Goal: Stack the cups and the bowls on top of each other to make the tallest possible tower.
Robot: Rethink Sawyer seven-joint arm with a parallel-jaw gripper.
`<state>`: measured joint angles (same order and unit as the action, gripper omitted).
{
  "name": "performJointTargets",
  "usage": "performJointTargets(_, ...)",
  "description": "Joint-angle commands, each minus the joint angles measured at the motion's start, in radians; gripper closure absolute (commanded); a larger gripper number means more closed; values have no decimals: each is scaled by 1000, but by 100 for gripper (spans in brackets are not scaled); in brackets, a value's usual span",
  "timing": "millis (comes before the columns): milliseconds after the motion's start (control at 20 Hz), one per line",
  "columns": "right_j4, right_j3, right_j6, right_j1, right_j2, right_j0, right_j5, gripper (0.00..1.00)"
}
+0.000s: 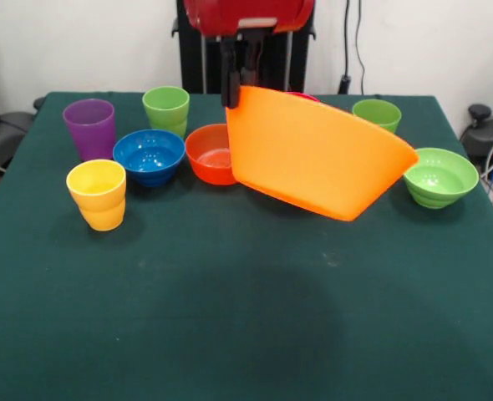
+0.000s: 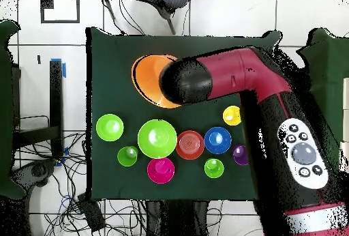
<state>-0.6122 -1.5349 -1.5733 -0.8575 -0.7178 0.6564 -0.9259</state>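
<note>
orange base bowl in the air, no tower yet

the gripper [image 1: 240, 83] pinches the rim of the huge orange bowl [image 1: 317, 154], its jaws closed on the upper left edge, and the bowl hangs tilted above the table [image 1: 230, 326], clear of the cloth. the rest stands apart, nothing stacked: the purple cup [image 1: 89, 127], yellow cup [image 1: 98, 194], two light green cups [image 1: 166, 109] and [image 1: 377, 114], the blue bowl [image 1: 149, 156], the red-orange bowl [image 1: 210, 154] and a green bowl [image 1: 439, 177]. the overhead view adds the large light green bowl [image 2: 157, 138] and the pink bowl [image 2: 161, 170]. judging by this, the job is barely begun: the base has to be set down, then nine pieces go on top.
</note>
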Motion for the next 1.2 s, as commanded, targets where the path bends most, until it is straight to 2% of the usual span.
performJointTargets(50, -149, 36, 210, -111, 33, -88, -101, 100)
performJointTargets(200, -176, 34, 213, -166, 43, -102, -117, 100)
performJointTargets(450, -311, 18, 154, -235, 102, -153, -83, 100)
performJointTargets(700, -425, 35, 59, -249, 147, -195, -39, 100)
performJointTargets(1000, -519, 35, -8, -291, 193, -231, -30, 100)
performJointTargets(1200, -576, 32, -73, -283, 227, -253, -15, 100)
